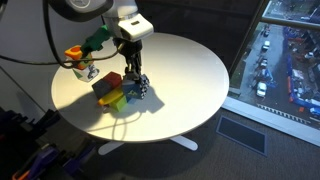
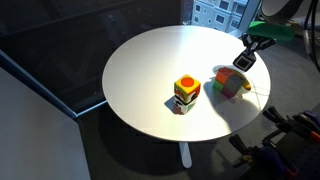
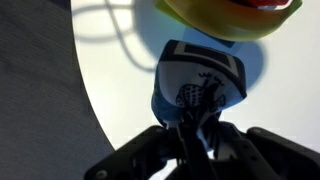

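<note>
The small black-and-white patterned piece point(image 3: 200, 80) is pinched endwise in your hand point(image 3: 195, 128), near the round white counter's point(image 1: 190, 70) edge. That probably keeps it off the neighbouring red-yellow-green plastic blocks point(image 1: 112, 92).

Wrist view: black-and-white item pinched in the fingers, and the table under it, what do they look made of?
The black-and-white item: probably soft fabric, matte, printed; it bunches into folds where the fingers pinch it. Thin flexible plastic is possible. The table: hard, smooth white top, likely laminate or painted; even surface, crisp shadows.
</note>
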